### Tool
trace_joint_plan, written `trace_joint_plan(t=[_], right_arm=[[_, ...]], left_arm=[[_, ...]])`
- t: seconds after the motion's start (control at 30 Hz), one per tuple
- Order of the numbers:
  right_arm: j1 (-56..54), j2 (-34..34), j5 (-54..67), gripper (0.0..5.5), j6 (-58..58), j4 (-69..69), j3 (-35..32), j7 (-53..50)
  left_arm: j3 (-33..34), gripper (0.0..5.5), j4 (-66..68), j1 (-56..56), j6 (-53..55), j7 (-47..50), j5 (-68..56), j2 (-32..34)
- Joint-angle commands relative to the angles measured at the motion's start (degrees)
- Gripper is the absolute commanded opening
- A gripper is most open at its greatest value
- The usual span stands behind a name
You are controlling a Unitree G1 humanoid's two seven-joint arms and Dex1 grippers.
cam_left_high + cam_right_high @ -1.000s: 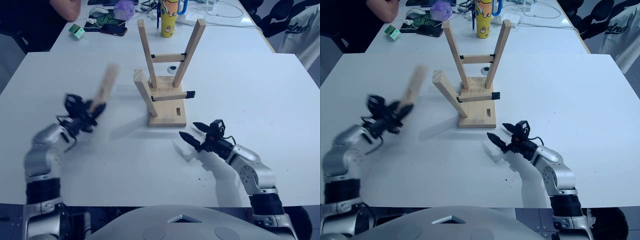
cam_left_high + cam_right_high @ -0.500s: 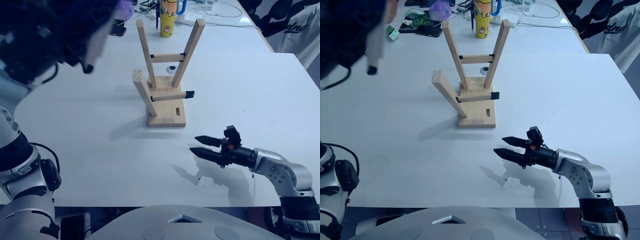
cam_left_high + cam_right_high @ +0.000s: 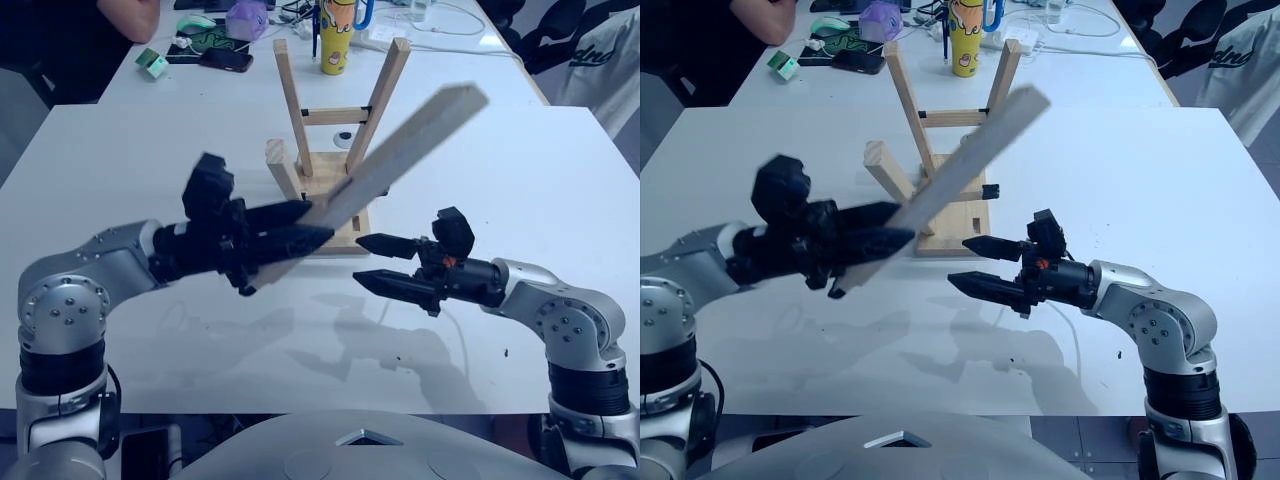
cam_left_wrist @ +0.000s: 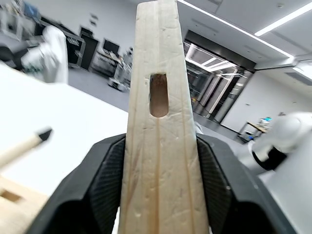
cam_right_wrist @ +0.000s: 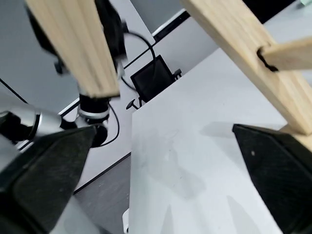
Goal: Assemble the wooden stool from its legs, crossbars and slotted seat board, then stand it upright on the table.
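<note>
L gripper (image 3: 316, 226) clamps loose leg (image 3: 405, 146), tilted over table (image 3: 560, 180).
L wrist view shows leg's slot (image 4: 158, 95); R gripper (image 3: 359, 260) fingers apart.

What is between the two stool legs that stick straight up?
A wooden crossbar runs between the upright legs, joining one to the other, well above the seat board. Both eye views show it.
</note>
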Motion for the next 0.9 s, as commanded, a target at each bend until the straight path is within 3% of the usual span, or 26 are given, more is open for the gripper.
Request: trace_joint_plan(t=[0.03,0.23,0.67,0.9], right_arm=[[-1.3,1.2,3.9,4.71,0.8,-0.2,-1.4,-2.5],[-0.9,-1.3,17.8,4.71,7.0,-0.6,-3.1,-2.9],[-2.4,-1.6,21.9,4.71,5.6,1.5,-3.6,-6.7],[-2.4,-2.8,21.4,3.79,5.4,2.1,-3.6,-5.6]], left_arm=[[-2.2,2.07,0.0,2.8,-0.4,-4.0,4.4,2.0],[-3.1,2.07,3.7,2.1,-1.7,-7.4,7.7,1.3],[-6.8,2.07,3.5,2.7,-0.3,-9.8,9.1,1.3],[-6.4,2.07,5.1,2.0,0.2,-12.2,10.4,3.1]])
